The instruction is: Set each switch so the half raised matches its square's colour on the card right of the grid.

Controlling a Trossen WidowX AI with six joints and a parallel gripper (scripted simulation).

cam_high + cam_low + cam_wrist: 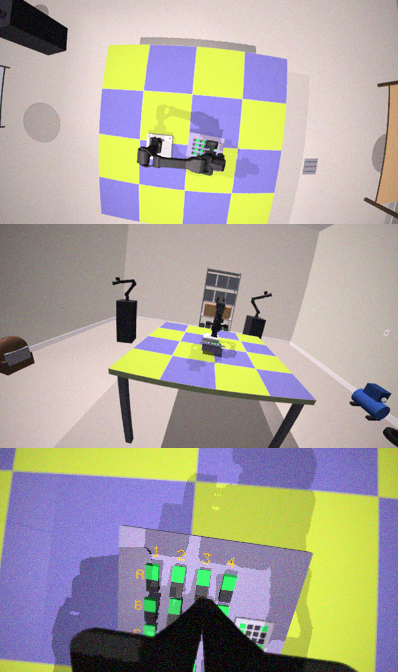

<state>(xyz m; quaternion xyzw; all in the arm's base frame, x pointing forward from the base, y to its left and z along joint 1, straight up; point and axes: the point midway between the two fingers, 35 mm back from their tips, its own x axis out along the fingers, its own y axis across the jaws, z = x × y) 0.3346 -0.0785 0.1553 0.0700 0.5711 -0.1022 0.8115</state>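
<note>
Close to the middle of the worktop, slightly toward the edge far from the arm, as the top view shows it, lies the switch panel, well apart from every corner. The white base plate sits nearer the edge behind the arm, which reaches from there toward the far edge and over the panel. The gripper has its fingers together with nothing clamped in them; in the wrist view their tips overlap the panel around column 3, near the gap between rows A and B. Whether they touch a switch cannot be told. Orange numbers 1 to 4 run along the grid's far side, with letters A and B beside its rows and a third letter partly covered. All four switches in row A show a green half toward the worktop's far edge and a dark half nearer the arm; which ends stand raised is hard to tell. In row B, green shows in columns 1, 2 and 4, while the fingers cover column 3 and much of the nearer rows. The small card is on the panel, beside the grid toward the worktop's right edge; its far row has green squares at both ends and dark ones between.
</note>
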